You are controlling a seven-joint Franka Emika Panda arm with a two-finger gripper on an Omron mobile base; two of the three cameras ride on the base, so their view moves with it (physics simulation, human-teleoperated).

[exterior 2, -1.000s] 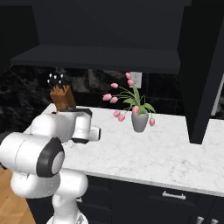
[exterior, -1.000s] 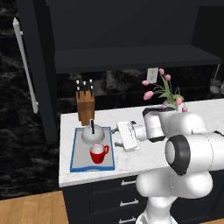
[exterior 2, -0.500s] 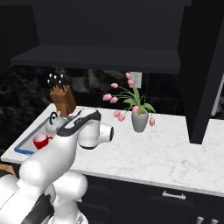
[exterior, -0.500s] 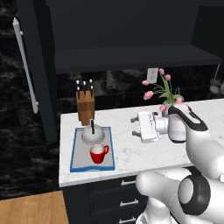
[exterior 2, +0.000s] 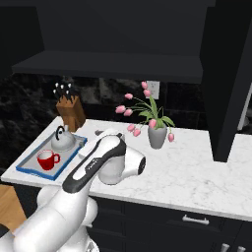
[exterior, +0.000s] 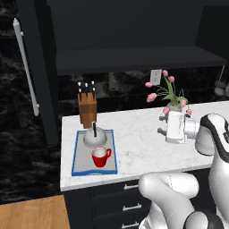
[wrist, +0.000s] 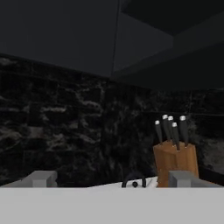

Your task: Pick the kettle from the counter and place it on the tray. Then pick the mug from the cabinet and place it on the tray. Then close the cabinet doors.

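The gripper [wrist: 112,180] was seen with its two fingertips [wrist: 42,178] spread as wide as they go, with nothing between them and nothing touched. Being empty, it was judged free for the last step, the doors. From the hand view it was aimed level across the counter toward the knife block [wrist: 175,162] and the dark wall behind, with the black loop of the kettle's handle just showing low between the tips.

In the left base view the white hand was held high over the counter [exterior: 134,134], to the right of the tray [exterior: 78,167] and well apart from it, in front of the vase of pink flowers [exterior: 172,105].

On the tray, the kettle [exterior: 94,137] sat at the far end and the mug [exterior: 101,157] at the near end, close together, both upright; whether they touched could not be told. Both placements were therefore judged done. The tray itself lay near the counter's left edge, directly in front of the knife block.

Above and left of the tray, a cabinet door [exterior: 36,71] stood swung open with its long silver bar handle [exterior: 26,67] facing the room; a second door [exterior 2: 229,78] stood open well to the right of the tray. The cabinet [exterior: 134,60] shelf above the tray was left exposed, so closing was judged still to be done.
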